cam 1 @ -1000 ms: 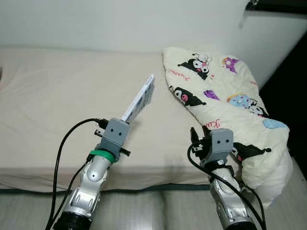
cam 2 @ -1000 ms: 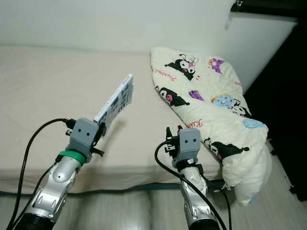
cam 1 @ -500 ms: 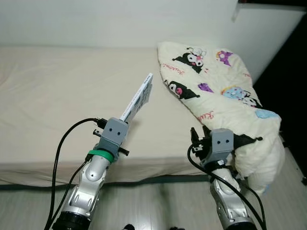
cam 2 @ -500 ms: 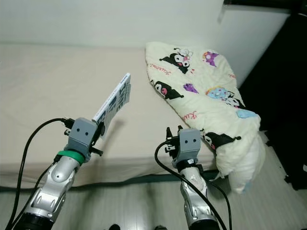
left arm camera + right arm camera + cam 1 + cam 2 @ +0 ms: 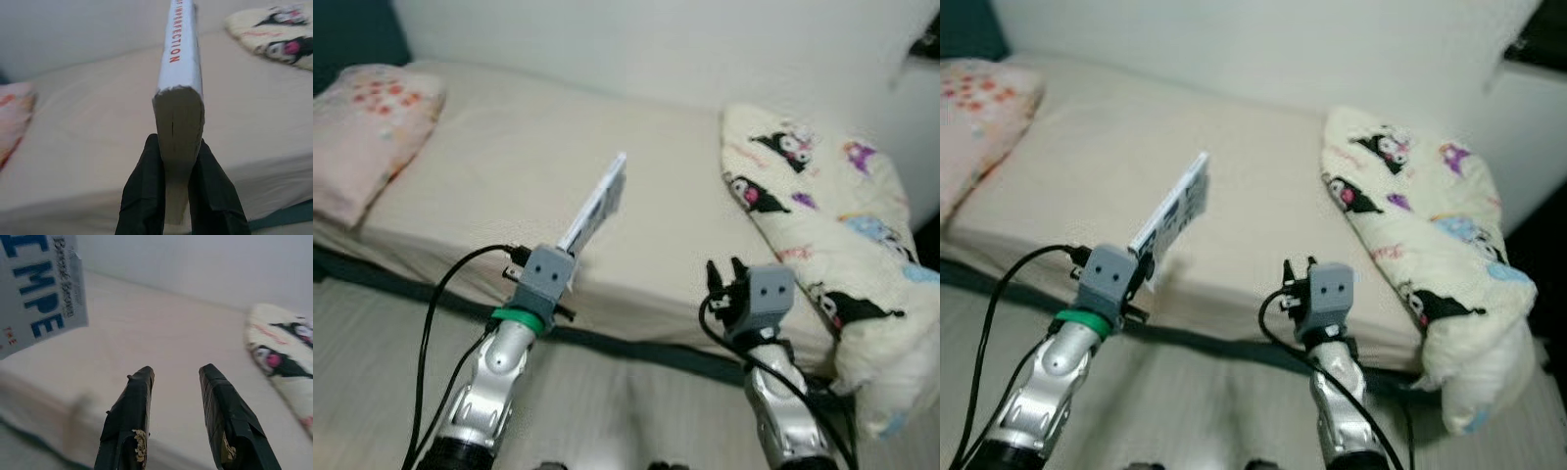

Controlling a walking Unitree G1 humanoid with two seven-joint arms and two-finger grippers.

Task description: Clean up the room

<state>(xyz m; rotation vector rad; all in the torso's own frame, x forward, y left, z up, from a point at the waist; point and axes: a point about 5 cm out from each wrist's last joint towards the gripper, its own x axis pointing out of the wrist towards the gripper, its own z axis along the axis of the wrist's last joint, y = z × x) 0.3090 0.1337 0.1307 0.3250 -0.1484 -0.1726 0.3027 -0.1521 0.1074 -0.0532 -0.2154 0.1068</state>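
Already my left gripper (image 5: pixel 178 183) is clenched on the book (image 5: pixel 595 208), centre frame above the bed (image 5: pixel 509 166); my right gripper (image 5: pixel 176 382) gapes empty. Putting it away remains.

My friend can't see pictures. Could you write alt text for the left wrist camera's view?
The left gripper has its two black fingers clamped on the bottom edge of a white paperback book, seen spine-on with red lettering. Behind it lies a beige bed, with a pink pillow at one end and a cartoon-printed quilt at the other.
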